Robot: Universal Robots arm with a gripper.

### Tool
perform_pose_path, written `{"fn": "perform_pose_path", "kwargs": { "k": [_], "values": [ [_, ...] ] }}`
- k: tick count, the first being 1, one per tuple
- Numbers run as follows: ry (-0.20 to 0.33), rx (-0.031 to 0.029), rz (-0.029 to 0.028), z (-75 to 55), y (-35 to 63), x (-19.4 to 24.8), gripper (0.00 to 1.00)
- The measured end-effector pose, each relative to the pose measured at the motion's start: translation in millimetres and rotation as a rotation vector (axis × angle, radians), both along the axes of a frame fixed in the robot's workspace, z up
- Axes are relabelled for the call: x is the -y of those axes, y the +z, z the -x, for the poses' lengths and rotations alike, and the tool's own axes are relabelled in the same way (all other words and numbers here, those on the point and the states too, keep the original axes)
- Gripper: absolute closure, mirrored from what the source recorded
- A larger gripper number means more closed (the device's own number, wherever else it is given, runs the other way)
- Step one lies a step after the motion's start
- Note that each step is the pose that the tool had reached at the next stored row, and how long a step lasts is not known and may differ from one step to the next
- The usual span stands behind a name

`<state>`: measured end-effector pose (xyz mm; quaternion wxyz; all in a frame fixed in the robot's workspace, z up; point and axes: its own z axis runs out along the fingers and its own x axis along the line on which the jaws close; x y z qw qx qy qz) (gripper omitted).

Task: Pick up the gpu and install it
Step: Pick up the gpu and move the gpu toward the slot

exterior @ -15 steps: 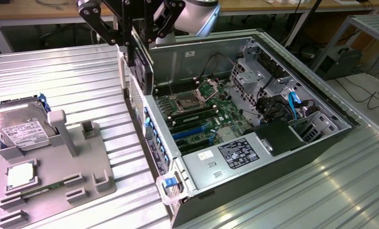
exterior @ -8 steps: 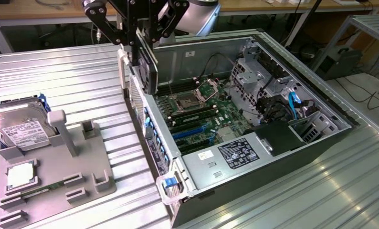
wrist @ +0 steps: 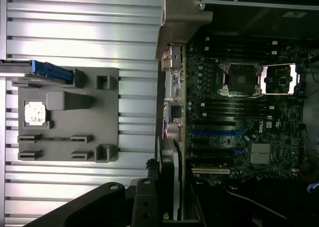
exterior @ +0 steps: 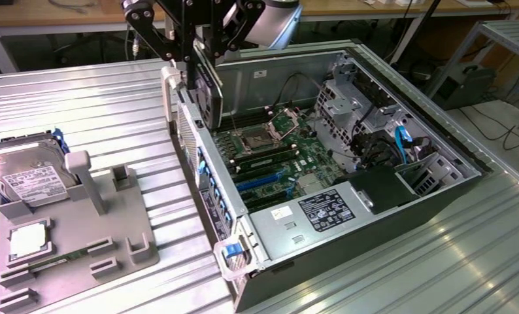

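An open computer case (exterior: 355, 261) lies on its side, its motherboard (exterior: 277, 157) exposed. Above the case's rear wall, the gripper (exterior: 197, 59) is clamped narrowly on the gpu (exterior: 209, 91), which hangs edge-down. This appears to be the carry stage; seating it likely needs alignment over a blue slot (exterior: 264, 183).

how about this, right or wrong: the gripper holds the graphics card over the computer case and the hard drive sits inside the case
No: the hard drive sits on the grey tray beside the case, per the exterior view; the gripper does hold the card.
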<state>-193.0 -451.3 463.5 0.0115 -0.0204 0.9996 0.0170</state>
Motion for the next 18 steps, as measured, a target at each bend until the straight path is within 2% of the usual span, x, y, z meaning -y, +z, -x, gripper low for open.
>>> {"fn": "perform_pose_path", "kwargs": {
  "k": [18],
  "values": [
    [0.000,-0.0001,0.0000,-13.1,0.0,0.0,0.72]
  ]
}}
